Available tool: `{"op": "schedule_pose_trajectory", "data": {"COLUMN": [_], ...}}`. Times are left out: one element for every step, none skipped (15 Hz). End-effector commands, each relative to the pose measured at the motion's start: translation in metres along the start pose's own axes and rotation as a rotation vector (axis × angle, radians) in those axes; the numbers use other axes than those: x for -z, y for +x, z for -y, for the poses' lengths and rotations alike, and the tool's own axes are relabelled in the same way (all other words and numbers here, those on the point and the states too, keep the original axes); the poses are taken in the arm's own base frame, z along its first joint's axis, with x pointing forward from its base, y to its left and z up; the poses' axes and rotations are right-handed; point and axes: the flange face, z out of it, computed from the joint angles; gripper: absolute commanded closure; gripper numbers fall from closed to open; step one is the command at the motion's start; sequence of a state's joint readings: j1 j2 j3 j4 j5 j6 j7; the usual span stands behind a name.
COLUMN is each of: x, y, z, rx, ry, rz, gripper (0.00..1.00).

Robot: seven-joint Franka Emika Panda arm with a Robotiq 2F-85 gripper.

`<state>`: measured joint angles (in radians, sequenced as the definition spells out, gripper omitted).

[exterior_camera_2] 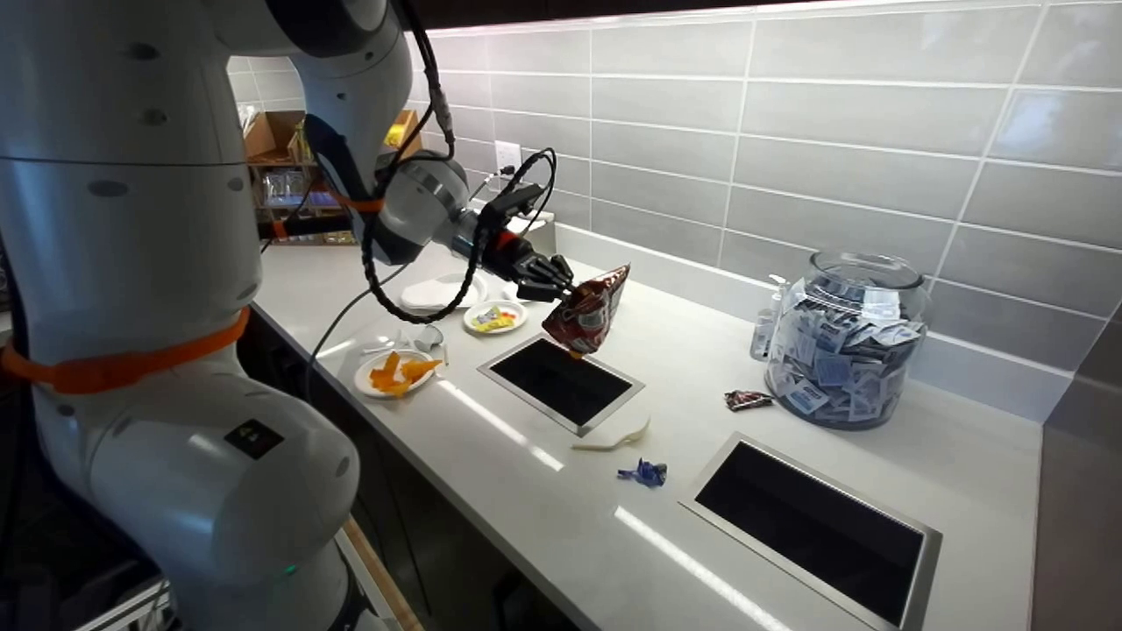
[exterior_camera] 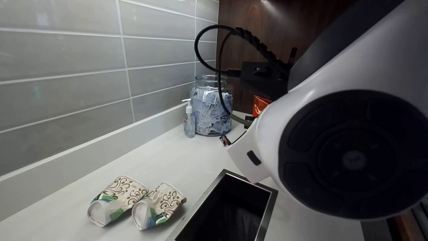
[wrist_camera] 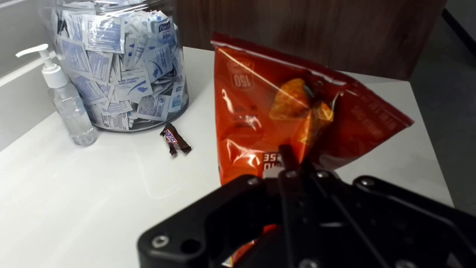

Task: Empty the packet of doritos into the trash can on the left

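Observation:
The red Doritos packet (exterior_camera_2: pixel 592 317) is pinched between the fingers of my gripper (exterior_camera_2: pixel 566 291). In an exterior view it hangs tilted above the left trash can opening (exterior_camera_2: pixel 609 407), with a bit of orange at its lower edge. The gripper (wrist_camera: pixel 297 158) is shut on the packet in the wrist view too, where the packet (wrist_camera: pixel 238 111) is creased at the fingers and its lettering looks upside down. Only a corner of the packet (exterior_camera: pixel 260 105) shows in an exterior view; the arm hides the gripper there. The opening's metal rim (exterior_camera: pixel 202 201) shows, its inside dark.
A second trash opening (exterior_camera_2: pixel 922 570) lies to the right. A glass jar of wipes (exterior_camera_2: pixel 846 359), a soap bottle (wrist_camera: pixel 74 108) and a candy wrapper (wrist_camera: pixel 174 140) stand near the wall. Crushed cups (exterior_camera: pixel 120 194), a blue wrapper (exterior_camera_2: pixel 647 473), white cutlery (exterior_camera_2: pixel 607 444) and plates (exterior_camera_2: pixel 495 317) lie around.

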<state>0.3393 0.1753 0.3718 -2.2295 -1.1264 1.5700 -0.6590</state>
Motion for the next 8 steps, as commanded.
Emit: {"op": "schedule_pose_trajectory", "data": {"x": [0.0061,0.003,0.0072,0.0078,0.0054,0.0064,0.0058,0.0048], "y": [-0.0002,0.0008,0.0011,0.0011,0.0019,0.0019,0.0014,0.0003], "z": [0.0021,0.0034,0.0024,0.0023,0.0032,0.0031,0.0033,0.0039], "rx": [0.003,0.035,0.022,0.022,0.037,0.032,0.029,0.017], "ry": [-0.059,-0.004,-0.057,-0.058,-0.034,-0.048,-0.047,-0.048], "rz": [-0.035,0.035,-0.024,-0.024,0.003,-0.02,-0.027,-0.042], "gripper": [1.0,1.0,1.0,1.0,1.0,1.0,1.0,1.0]}}
